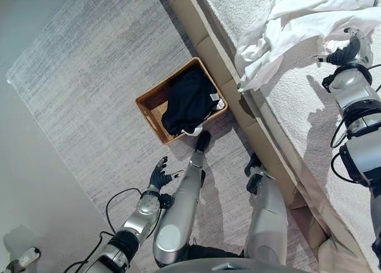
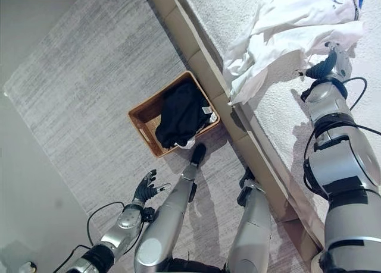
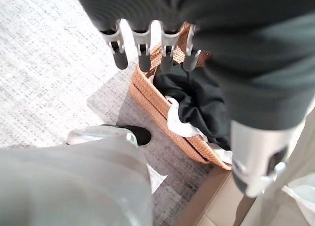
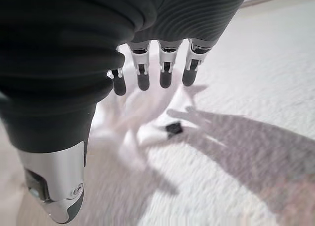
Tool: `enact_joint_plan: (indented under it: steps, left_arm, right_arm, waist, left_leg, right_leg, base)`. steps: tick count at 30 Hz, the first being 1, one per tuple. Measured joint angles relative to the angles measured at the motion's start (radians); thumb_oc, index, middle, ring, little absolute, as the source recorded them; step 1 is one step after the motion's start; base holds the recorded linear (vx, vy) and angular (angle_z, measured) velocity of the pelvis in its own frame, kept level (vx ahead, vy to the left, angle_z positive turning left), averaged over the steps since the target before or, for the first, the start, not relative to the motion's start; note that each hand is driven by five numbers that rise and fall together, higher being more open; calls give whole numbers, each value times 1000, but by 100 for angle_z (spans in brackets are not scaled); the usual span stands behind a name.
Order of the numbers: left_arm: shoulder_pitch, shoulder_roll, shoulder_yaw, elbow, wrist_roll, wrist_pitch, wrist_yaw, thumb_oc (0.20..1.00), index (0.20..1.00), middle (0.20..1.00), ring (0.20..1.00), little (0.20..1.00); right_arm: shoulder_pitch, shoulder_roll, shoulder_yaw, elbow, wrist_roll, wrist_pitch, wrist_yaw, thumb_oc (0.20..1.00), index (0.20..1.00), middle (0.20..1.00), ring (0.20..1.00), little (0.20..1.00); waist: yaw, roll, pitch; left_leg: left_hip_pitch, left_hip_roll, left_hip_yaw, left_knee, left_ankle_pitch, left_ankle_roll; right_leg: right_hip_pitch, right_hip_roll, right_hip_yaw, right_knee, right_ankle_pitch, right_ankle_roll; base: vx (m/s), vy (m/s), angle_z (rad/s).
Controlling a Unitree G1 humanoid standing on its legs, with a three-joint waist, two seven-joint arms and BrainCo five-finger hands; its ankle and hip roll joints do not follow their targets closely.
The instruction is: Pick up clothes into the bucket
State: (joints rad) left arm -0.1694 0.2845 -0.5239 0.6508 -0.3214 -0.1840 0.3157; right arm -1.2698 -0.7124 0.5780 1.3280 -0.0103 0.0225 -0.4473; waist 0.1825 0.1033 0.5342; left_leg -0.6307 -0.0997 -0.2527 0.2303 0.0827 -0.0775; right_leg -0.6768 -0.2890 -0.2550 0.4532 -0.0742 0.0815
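Step in hand: reaching for the white garment, which lies on the bed above the basket. Dark clothing is already in the basket. Right robot hand hovers just beside the garment, fingers straight, empty. Left robot hand is open and idle near the basket. Next: close on cloth, carry to basket.
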Motion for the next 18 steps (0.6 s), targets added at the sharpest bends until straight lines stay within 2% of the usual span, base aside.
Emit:
enact_joint_plan:
  steps: [8,12,14,16,18]
  left_arm:
    - [-66,-6,-47,2,34,-2,48,1000,1000,1000,1000,1000]
    - [-95,-6,-45,0,35,-6,76,1000,1000,1000,1000,1000]
    - [-102,-7,-40,3,36,-8,88,1000,1000,1000,1000,1000]
    - [-106,-7,-39,3,36,-8,96,1000,1000,1000,1000,1000]
    - [-106,-7,-38,3,62,-11,96,1000,1000,1000,1000,1000]
  right_arm:
    - [-13,28,-33,-79,-60,-6,-226,1000,1000,1000,1000,1000]
    - [-7,36,-43,-187,-132,23,-321,1000,1000,1000,1000,1000]
    - [23,25,-48,-303,-211,52,-371,1000,1000,1000,1000,1000]
    - [26,29,-40,-325,-267,62,-375,1000,1000,1000,1000,1000]
    - [24,0,48,-306,-368,89,-353,1000,1000,1000,1000,1000]
  waist:
    - [0,6,-2]
    - [-5,6,-2]
    - [-8,5,-2]
    - [-10,5,-2]
    - [-8,5,-2]
  left_leg:
    - [-11,-12,-25,-38,37,-4]
    - [-12,-11,-24,-40,37,-4]
    - [-13,-10,-23,-39,36,-5]
    - [-13,-9,-23,-39,37,-5]
    - [-14,-8,-23,-38,37,-5]
  right_leg:
    - [-24,-19,-15,16,2,-2]
    - [-24,-19,-15,14,2,-3]
    - [-25,-18,-15,13,3,-2]
    - [-26,-17,-15,13,3,-2]
    - [-25,-14,-15,12,3,-3]
  base:
    - [-9,28,10]
    - [0,0,0]
    - [0,0,0]
    - [0,0,0]
    - [0,0,0]
